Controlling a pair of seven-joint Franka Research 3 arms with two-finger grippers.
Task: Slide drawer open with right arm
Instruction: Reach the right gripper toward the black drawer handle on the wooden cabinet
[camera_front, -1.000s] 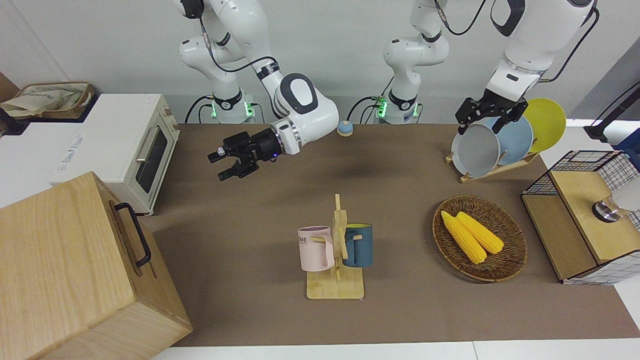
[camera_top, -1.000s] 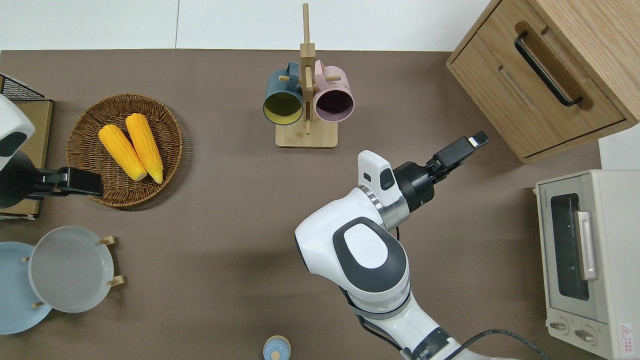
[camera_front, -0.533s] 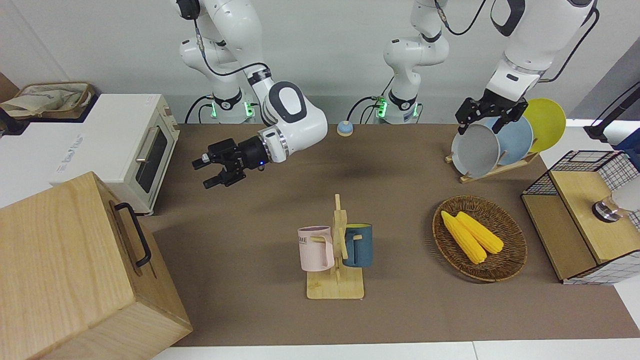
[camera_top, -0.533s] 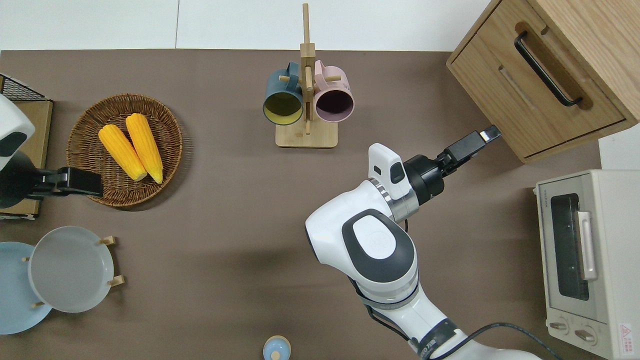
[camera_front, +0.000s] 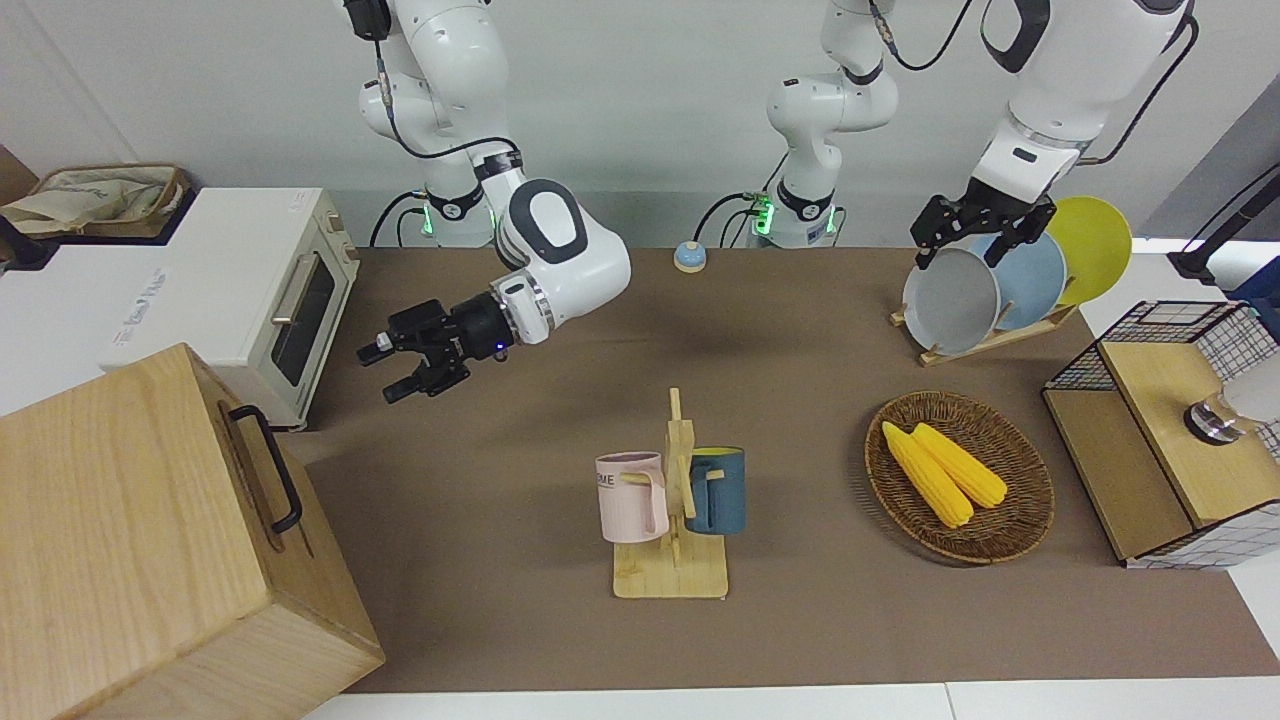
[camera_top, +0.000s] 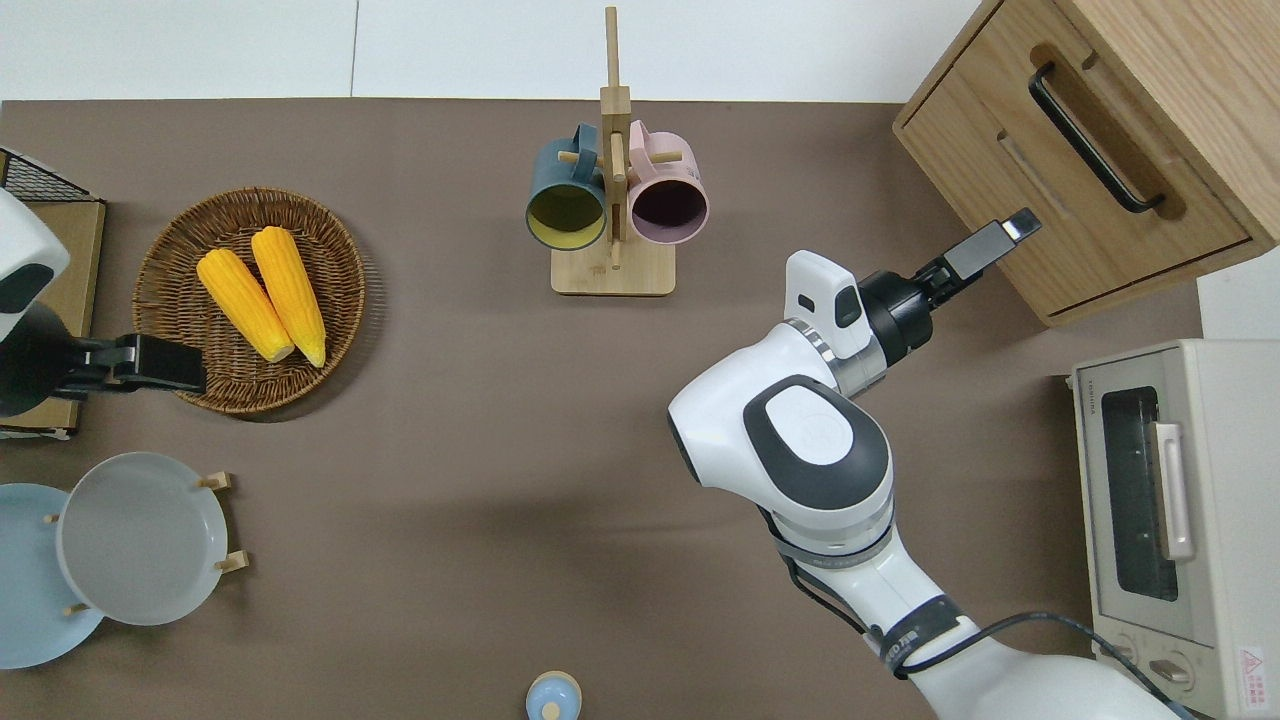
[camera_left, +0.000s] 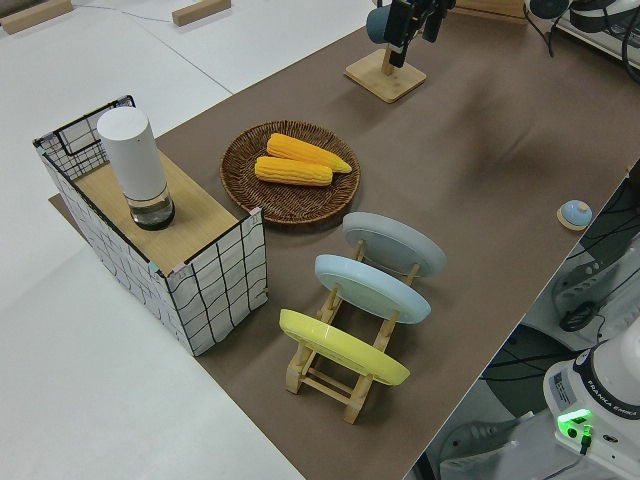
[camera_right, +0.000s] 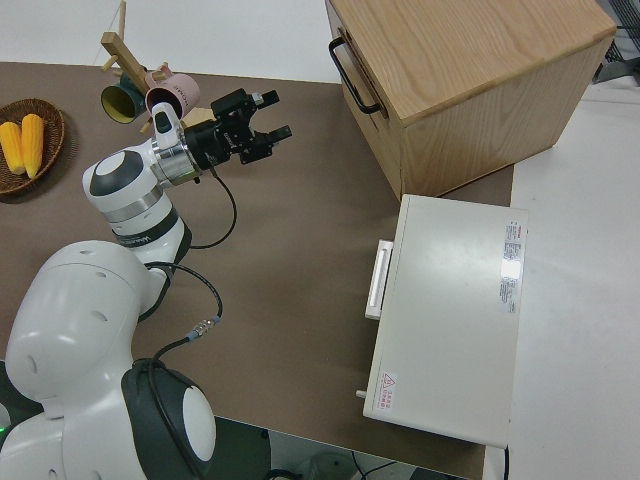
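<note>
The drawer is the wide light-wood front of the big pale cabinet at the right arm's end of the table. It sits flush, and its black bar handle is free. My right gripper hangs open high over the brown table mat, still short of the cabinet's front. It points at the drawer and touches neither the drawer nor the handle. The right side view shows the right gripper with its two fingers spread and nothing between them. The left arm is parked, and its left gripper is open.
A white toaster oven stands beside the cabinet, nearer to the robots. A mug rack with two mugs is mid-table. Toward the left arm's end are a basket of corn, a plate rack and a wire-grid cabinet.
The right arm has swung toward the cabinet, carrying its open gripper a little closer to the drawer front. The left arm and the drawer have not moved.
</note>
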